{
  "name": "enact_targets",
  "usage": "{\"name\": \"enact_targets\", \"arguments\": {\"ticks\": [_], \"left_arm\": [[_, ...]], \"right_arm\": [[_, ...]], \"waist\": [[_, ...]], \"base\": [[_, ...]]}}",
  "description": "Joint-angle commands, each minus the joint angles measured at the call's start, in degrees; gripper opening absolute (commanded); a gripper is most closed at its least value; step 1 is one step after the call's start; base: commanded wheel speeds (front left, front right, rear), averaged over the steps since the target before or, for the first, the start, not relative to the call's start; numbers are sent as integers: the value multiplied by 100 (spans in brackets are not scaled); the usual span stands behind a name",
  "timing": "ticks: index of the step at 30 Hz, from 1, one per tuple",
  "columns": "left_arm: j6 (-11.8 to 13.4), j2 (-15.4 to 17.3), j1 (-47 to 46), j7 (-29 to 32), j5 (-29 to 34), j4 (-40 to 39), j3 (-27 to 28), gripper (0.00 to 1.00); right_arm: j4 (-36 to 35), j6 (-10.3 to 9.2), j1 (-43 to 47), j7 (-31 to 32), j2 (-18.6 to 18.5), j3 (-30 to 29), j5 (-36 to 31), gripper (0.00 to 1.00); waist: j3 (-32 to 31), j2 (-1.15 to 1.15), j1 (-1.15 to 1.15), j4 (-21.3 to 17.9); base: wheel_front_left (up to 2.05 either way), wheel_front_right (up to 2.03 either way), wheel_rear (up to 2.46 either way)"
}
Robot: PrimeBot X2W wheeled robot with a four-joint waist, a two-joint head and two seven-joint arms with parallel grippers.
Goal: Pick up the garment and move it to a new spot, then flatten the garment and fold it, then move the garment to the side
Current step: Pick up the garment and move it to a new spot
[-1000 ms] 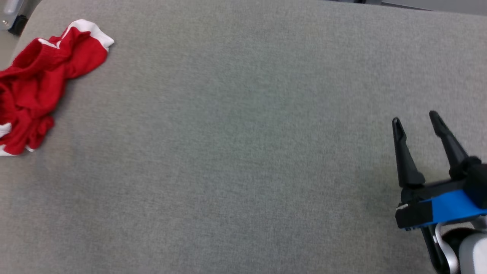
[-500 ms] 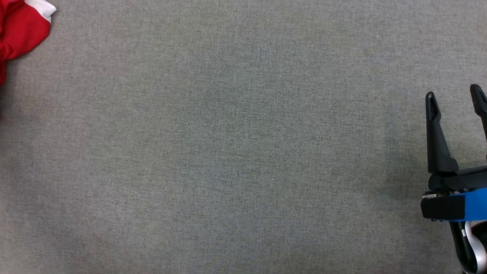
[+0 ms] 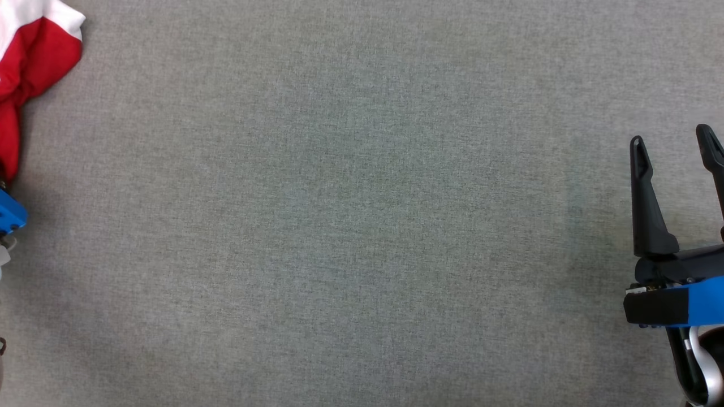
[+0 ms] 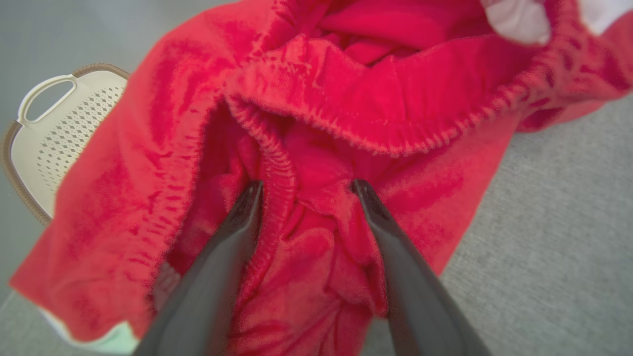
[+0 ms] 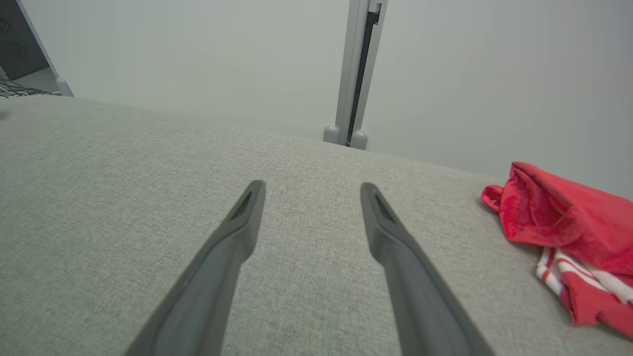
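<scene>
Two grippers on show, and the action is all with the left gripper (image 4: 306, 185). In its wrist view the two dark fingers (image 4: 222, 267) stand wide apart, tips buried in the red garment (image 4: 376, 94), with a ribbed, gathered band of the cloth running down between them. Nothing is pinched there: the jaws are spread, and the fabric is bunched loosely in the gap and against both fingers. The garment lies crumpled on the grey fabric surface (image 3: 362, 226), folds heaped up, with a patch of white trim (image 4: 519, 20) at the top right of that view. Off to the left a cream perforated basket (image 4: 59, 133) with a handle slot and a brown rim peeks out, partly covered in that view by the red cloth; whether the two touch, I cannot tell. Up to the head view: the garment sits in the far top-left corner, red under a white band, trailing down the left edge, and just below it a blue housing (image 3: 10, 213) of the left arm pokes in. Way over at the right edge, well apart from the cloth, the right gripper (image 3: 671, 135) points its fingers up the view, fully spread and holding nothing, grey surface under it. Its own wrist view has those fingers splayed over the surface, the garment off to the right showing red and white stripes, and a pale wall (image 5: 173, 59) and a grey upright post (image 5: 358, 69) beyond.
</scene>
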Motion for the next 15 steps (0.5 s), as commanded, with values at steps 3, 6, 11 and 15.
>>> {"name": "enact_targets", "arguments": {"ticks": [3,6,11,15], "left_arm": [[-43,-113,110,-55,4,139,-122,0],[-59,-45,32,-294,37,89,-199,0],[-64,130,-213,-615,157,-97,-449,0],[-53,253,-401,-891,276,-484,-734,0]], "right_arm": [[19,1,6,-26,25,-2,-32,100],[86,1,40,-69,55,-11,6,100],[327,1,87,-216,126,11,109,100],[556,1,132,-355,188,26,183,100]], "waist": [[-94,0,1,-50],[-219,0,1,-109],[-554,0,1,-266],[-886,0,1,-409]], "base": [[0,0,0],[0,0,0],[0,0,0],[0,0,0]]}}
